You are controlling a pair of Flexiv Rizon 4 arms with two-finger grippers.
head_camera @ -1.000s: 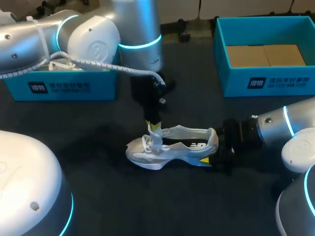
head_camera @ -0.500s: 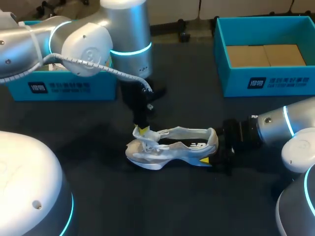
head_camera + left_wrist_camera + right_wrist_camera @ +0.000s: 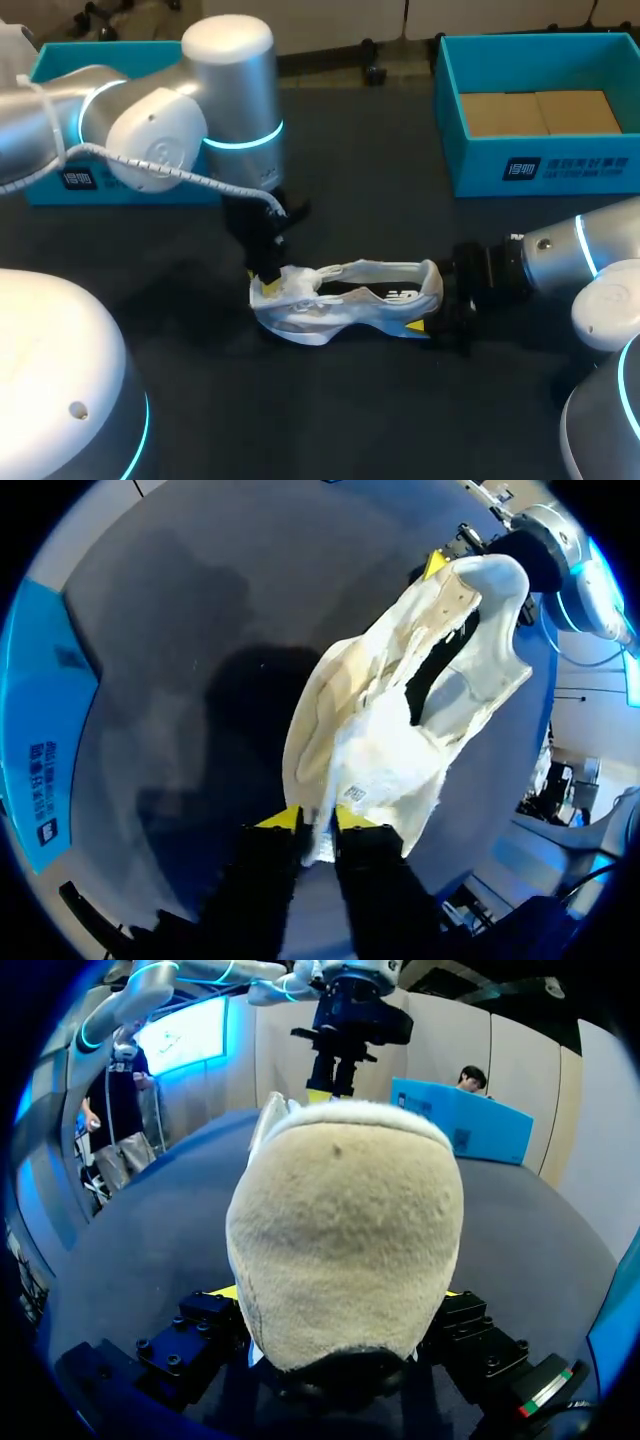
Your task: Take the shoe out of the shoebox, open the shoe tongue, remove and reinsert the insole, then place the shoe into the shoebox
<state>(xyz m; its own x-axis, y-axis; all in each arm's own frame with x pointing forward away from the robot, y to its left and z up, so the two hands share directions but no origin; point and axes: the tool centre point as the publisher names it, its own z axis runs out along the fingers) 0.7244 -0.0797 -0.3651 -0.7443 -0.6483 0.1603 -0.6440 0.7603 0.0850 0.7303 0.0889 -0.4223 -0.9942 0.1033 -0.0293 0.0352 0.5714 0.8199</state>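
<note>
- A white shoe (image 3: 345, 300) lies on the dark surface (image 3: 360, 410) near the middle, outside both boxes, held from both ends.
- Its long axis runs side to side across the head view, with the toe towards the left arm's side and the heel towards the right arm's side. The sole faces down and the opening faces up.
- The left fingers (image 3: 267, 288) come down from above at the toe end. They stand almost together, pinching the tongue (image 3: 375, 780), which is drawn forward over the front of the shoe.
- In the left wrist view the shoe stretches away from those fingers, heel farthest off, and the dark opening shows behind the pale tongue.
- The right fingers (image 3: 419, 326) reach in low along the surface. They are spread to the heel's width and press it from both sides.
- In the right wrist view the padded heel (image 3: 345, 1240) fills the space between the two yellow tips.
- An open teal shoebox (image 3: 540, 170) with brown card inside stands at the far right, well apart from the shoe.
- A second teal box (image 3: 110, 180) sits at the far left, partly behind the left arm.
</note>
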